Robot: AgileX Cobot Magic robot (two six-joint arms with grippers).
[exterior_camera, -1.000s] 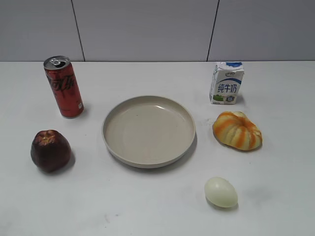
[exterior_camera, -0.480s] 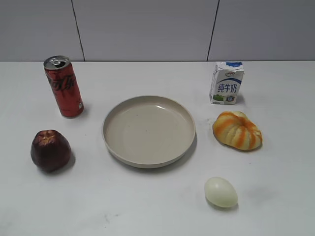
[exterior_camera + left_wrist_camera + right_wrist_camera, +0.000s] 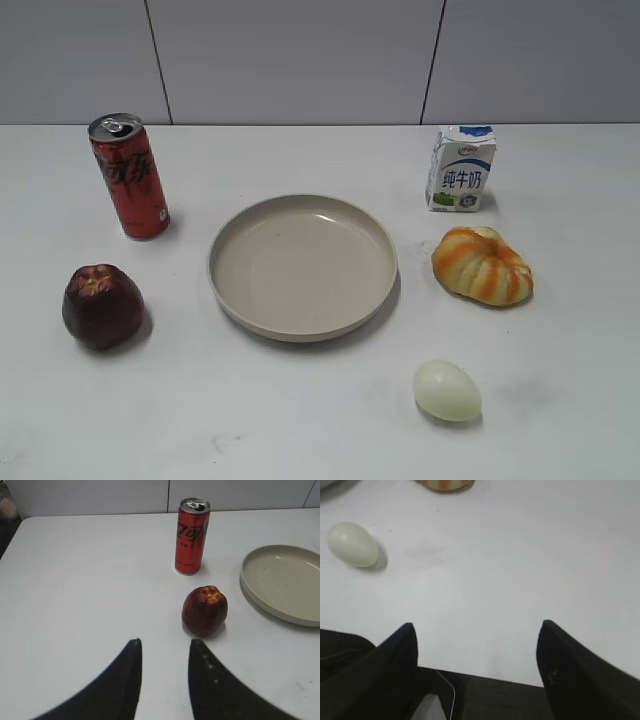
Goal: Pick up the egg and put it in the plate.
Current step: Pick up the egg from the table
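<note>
Egg: the egg lies on its side on the white table, near the front edge and right of centre in the exterior view. It is bare, with nothing touching it. In the right wrist view the egg sits at upper left, well apart from the fingers.

Plate: the plate is empty and sits at the middle of the table, behind and to the left of the egg, apart from it. Its edge shows at the right of the left wrist view.

Bread roll: the striped orange-and-cream bread roll rests behind the egg and just right of the plate, touching neither.

Carton: a small blue-and-white milk carton stands upright behind the bread roll.

Apple: a dark red apple sits left of the plate, apart from it.

Can: a red can stands upright behind the apple.

Right gripper: the right gripper is spread wide above bare table near its front edge, holding nothing. The egg lies ahead and to its left.

Left gripper: the left gripper has only a narrow gap between its fingers and holds nothing. The apple lies just ahead of it, slightly right, with the can beyond.
</note>
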